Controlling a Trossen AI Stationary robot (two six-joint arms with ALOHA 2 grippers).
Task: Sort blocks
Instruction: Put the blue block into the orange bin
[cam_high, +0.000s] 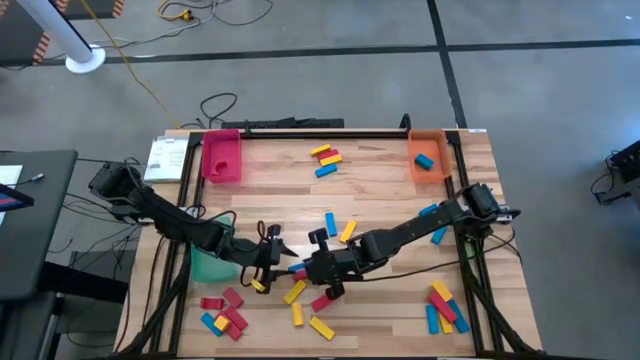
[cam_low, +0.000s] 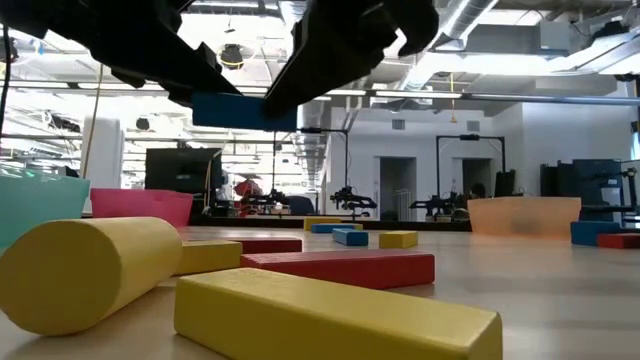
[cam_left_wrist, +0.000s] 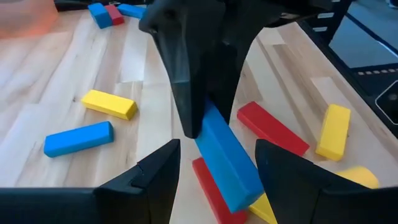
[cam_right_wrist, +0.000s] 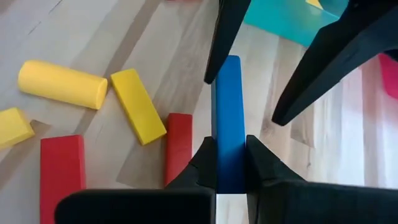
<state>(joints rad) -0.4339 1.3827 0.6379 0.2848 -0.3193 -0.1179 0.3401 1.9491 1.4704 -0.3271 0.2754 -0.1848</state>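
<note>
Right wrist view is showing the right gripper (cam_right_wrist: 230, 163) with its jaws clenched on one end of a blue block (cam_right_wrist: 228, 118), holding it lifted clear of the desk (cam_right_wrist: 74, 37). The left gripper (cam_left_wrist: 214, 168) is facing it from the other side, jaws spread either side of the block's free end without pressing on it. In the high view this meeting is happening just beside the teal tray (cam_high: 208, 265), between it and the desk's middle, with the block's free end pointing toward that tray. Loose red and yellow blocks are lying on the wood beneath the held one, and a yellow cylinder (cam_right_wrist: 62, 84) is resting near them.

This is looking like a handover of the blue block from right arm to left. Next, the left jaws would need to close squarely on the free end before the right jaws let go; releasing early would be risking a drop onto the blocks below.
</note>
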